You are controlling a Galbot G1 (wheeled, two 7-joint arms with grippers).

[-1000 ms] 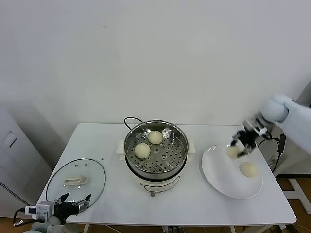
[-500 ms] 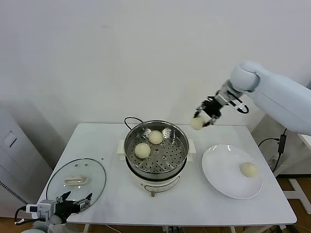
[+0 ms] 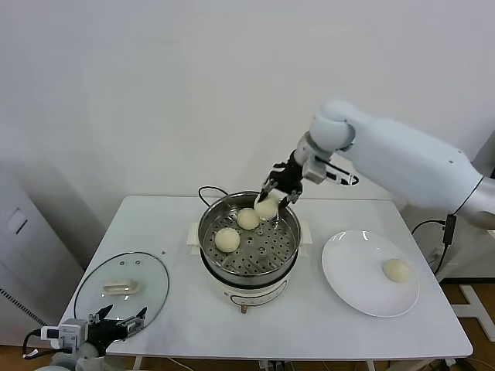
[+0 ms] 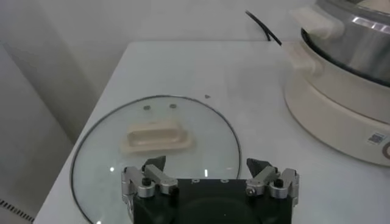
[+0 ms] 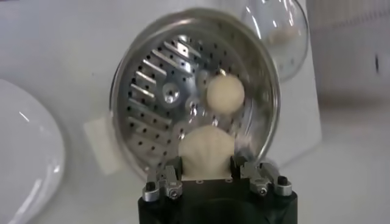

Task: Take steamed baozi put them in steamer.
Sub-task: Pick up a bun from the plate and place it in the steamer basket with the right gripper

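The steamer point(image 3: 207, 246), a shiny perforated basket on a cream base, stands mid-table with two steamed baozi point(image 3: 227, 239) point(image 3: 247, 219) on its floor. My right gripper point(image 3: 272, 201) hangs just over the basket's back right part, shut on a third bun point(image 3: 266, 209). In the right wrist view that bun point(image 5: 206, 149) fills the gripper point(image 5: 206, 169), and one bun point(image 5: 225, 94) lies on the steamer floor point(image 5: 158, 91) below. Another baozi point(image 3: 396, 270) rests on the white plate point(image 3: 352, 290). My left gripper point(image 4: 207, 164) is open and parked at the table's front left.
The glass lid point(image 3: 147, 287) with its cream handle point(image 4: 155, 135) lies flat at the front left, right under the left gripper. The steamer's black cord point(image 3: 207, 191) loops behind it. The plate sits near the table's right edge.
My right arm lifted a bun off the plate and carried it left, to just above the steamer. The left arm stayed where it was.
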